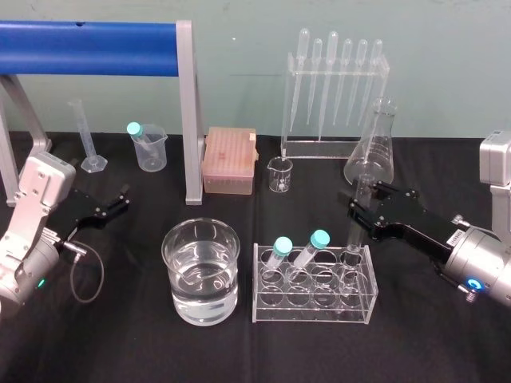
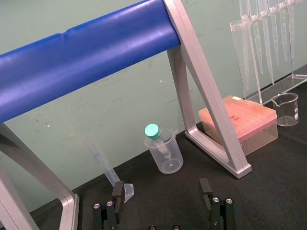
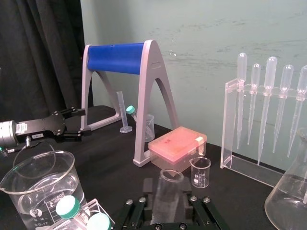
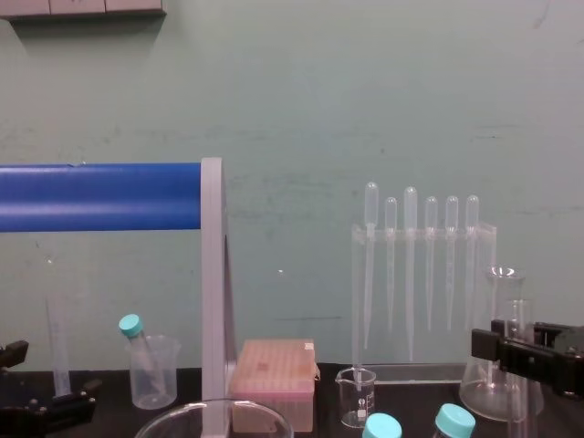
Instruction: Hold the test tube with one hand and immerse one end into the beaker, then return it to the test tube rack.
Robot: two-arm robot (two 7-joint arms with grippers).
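Your right gripper (image 1: 366, 199) at right of frame, fingers closing on the test tube (image 1: 352, 235) (upright in the rack (image 1: 311, 307)), beaker (image 1: 200, 275) lower centre, left gripper (image 1: 125, 198) parked left, fingers spread.

Pipettes (image 1: 332, 48), conical flask (image 1: 371, 155) (right), pink box (image 1: 230, 155)

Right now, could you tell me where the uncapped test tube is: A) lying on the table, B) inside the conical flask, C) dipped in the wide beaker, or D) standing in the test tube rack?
D: the test tube stands upright in the test tube rack's right-end slot, with the right gripper at it.
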